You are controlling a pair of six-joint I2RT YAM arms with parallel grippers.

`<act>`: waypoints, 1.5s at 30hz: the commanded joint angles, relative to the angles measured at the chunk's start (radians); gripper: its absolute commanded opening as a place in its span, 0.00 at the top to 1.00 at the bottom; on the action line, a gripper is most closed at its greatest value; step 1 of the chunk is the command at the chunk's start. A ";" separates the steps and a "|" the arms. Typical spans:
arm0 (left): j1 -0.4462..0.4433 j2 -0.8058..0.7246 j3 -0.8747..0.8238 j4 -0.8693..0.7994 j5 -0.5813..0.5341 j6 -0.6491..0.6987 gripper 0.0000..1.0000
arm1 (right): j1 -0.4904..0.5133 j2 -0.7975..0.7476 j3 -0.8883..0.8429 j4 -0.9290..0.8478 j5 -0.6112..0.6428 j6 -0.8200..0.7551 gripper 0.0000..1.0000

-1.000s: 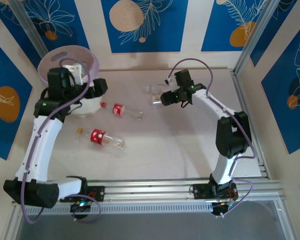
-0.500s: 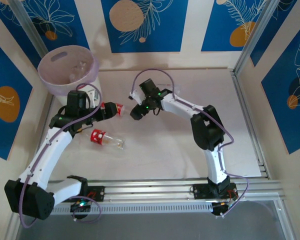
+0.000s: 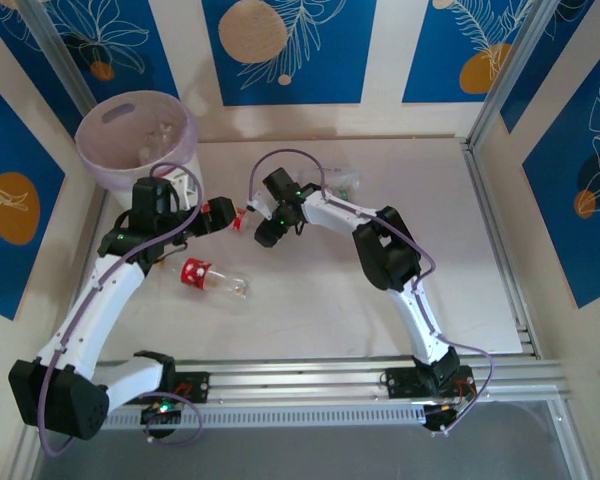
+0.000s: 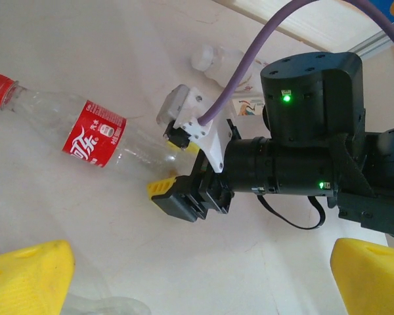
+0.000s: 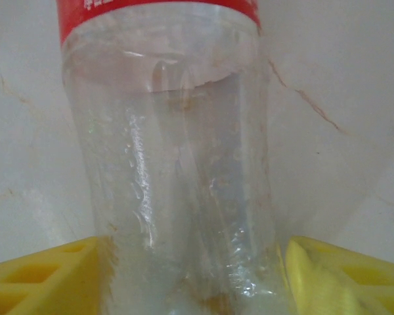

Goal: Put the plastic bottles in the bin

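A clear bottle with a red label (image 4: 95,138) and a red cap lies on the table, between the two grippers (image 3: 239,218). My right gripper (image 3: 267,228) is at its base. Its yellow fingers (image 5: 46,279) press both sides of the clear body (image 5: 184,197). My left gripper (image 3: 223,213) hovers by the cap end, open, its yellow fingertips (image 4: 26,275) wide apart with nothing between them. A second red-labelled bottle (image 3: 210,278) lies nearer the arms. A plain clear bottle (image 3: 338,182) lies behind the right arm. The bin (image 3: 98,160), lined with pale purple, stands at the far left.
The right arm's black wrist (image 4: 302,157) and purple cable reach across in front of the left gripper. Blue patterned walls and a metal frame post (image 3: 500,90) close in the table. Bare table lies to the right (image 3: 450,210).
The right arm swung left from the back middle to the bottle's base and its fingers closed on it. The left arm came down from the bin to the bottle's cap end.
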 commanded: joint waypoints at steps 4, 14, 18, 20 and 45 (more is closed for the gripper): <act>-0.005 0.010 0.005 0.047 0.024 -0.029 0.00 | 0.005 -0.008 -0.011 -0.006 -0.006 -0.014 0.44; -0.005 0.061 -0.005 0.151 0.081 -0.095 0.00 | -0.005 -0.171 -0.127 -0.023 0.014 0.038 0.55; -0.006 0.133 -0.021 0.236 0.130 -0.145 0.00 | -0.039 -0.318 -0.271 0.047 -0.042 0.151 0.56; -0.006 0.168 -0.037 0.321 0.170 -0.197 0.00 | -0.060 -0.391 -0.347 0.091 -0.075 0.222 0.56; -0.139 0.388 -0.062 0.696 0.123 -0.436 0.24 | -0.034 -0.742 -0.721 0.444 -0.078 0.521 0.56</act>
